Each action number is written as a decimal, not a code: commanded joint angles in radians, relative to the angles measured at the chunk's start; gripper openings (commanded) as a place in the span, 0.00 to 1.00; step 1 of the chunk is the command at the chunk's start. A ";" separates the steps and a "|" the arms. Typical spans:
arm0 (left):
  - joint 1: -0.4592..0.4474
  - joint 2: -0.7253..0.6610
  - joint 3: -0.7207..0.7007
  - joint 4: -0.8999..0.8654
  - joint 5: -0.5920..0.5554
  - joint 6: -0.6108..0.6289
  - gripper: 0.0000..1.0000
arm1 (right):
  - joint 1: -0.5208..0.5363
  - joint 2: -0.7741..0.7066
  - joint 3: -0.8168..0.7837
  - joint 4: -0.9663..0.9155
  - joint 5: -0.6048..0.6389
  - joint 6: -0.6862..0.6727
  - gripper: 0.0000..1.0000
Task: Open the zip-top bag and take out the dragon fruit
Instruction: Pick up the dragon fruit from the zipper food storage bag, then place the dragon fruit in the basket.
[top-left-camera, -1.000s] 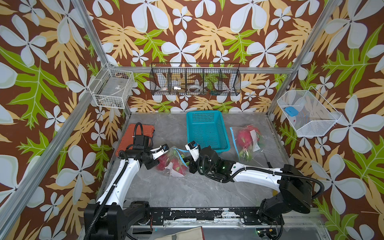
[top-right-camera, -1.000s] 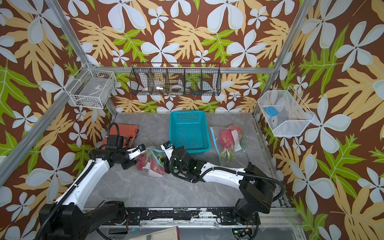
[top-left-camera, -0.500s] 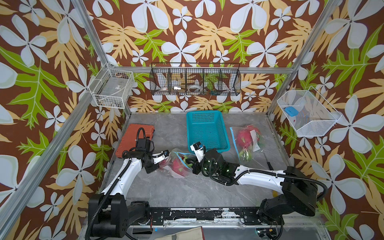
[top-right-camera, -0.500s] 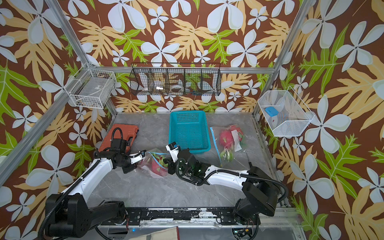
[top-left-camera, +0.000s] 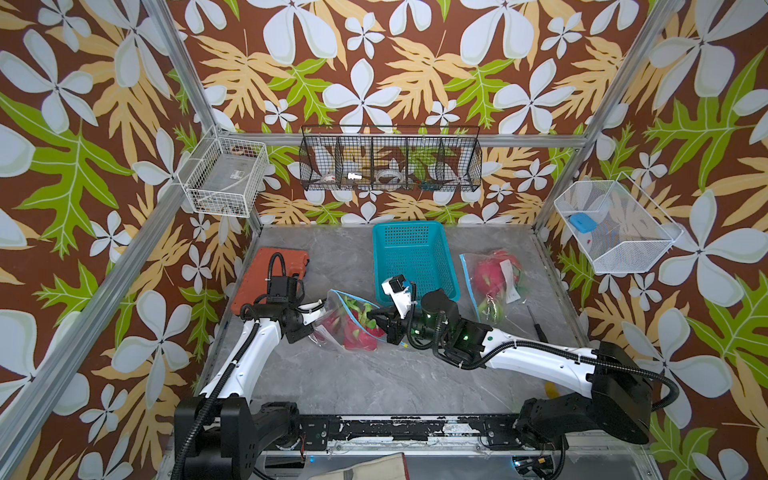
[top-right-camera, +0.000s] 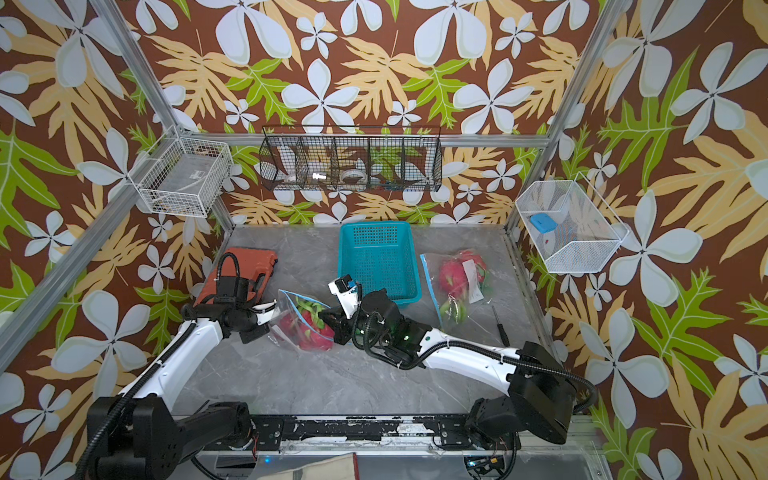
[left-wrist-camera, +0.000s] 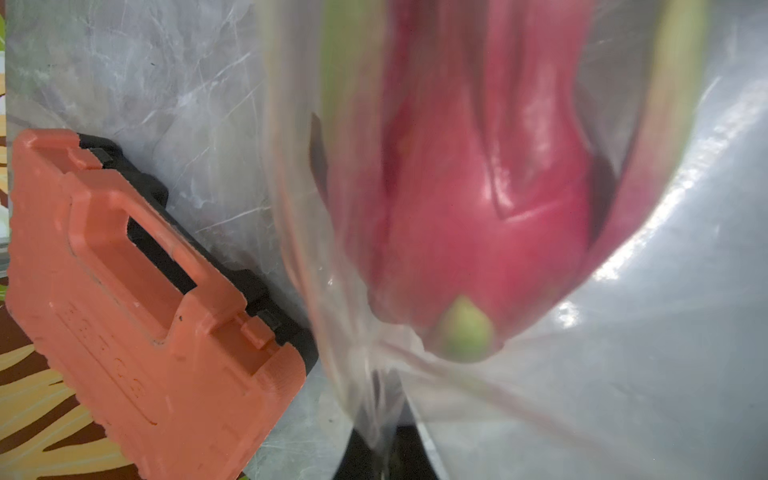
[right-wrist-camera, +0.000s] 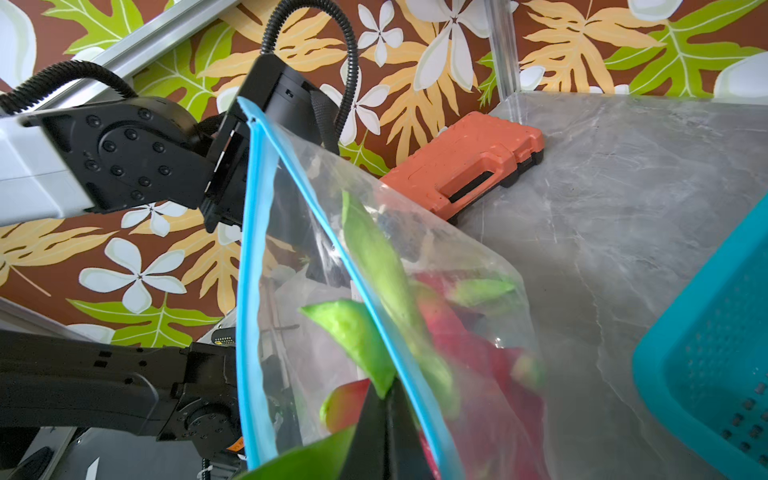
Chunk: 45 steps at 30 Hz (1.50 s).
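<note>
Left gripper (top-left-camera: 317, 323): pressed together on the bag (top-left-camera: 347, 318) — clear plastic is gathered into a pinch between its jaws in the left wrist view.
Right gripper (top-left-camera: 376, 322): pressed together, pinching the bag's blue zip edge.
Bag: just in front of the basket (top-left-camera: 411, 226), off its left corner, held between both grippers; its two zip strips stand apart.
Dragon fruit (top-left-camera: 358, 333): inside that bag — red, with green scales reaching up at the open mouth.
Second bag (top-left-camera: 505, 272): just right of the basket, lying flat, more dragon fruit inside.
Case (top-left-camera: 259, 272): orange, well left of the basket.
Screwdriver (top-left-camera: 536, 324): right of the basket and nearer the front, beyond the second bag.
</note>
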 joint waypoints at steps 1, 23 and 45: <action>0.012 -0.004 -0.001 0.028 -0.048 0.005 0.00 | 0.000 -0.019 0.012 0.012 -0.048 -0.018 0.00; 0.020 -0.039 -0.041 0.110 -0.174 0.031 0.00 | -0.145 -0.060 0.084 0.359 -0.360 0.249 0.00; 0.019 -0.071 -0.084 0.146 -0.246 0.087 0.00 | -0.275 -0.018 0.123 0.580 -0.191 0.416 0.00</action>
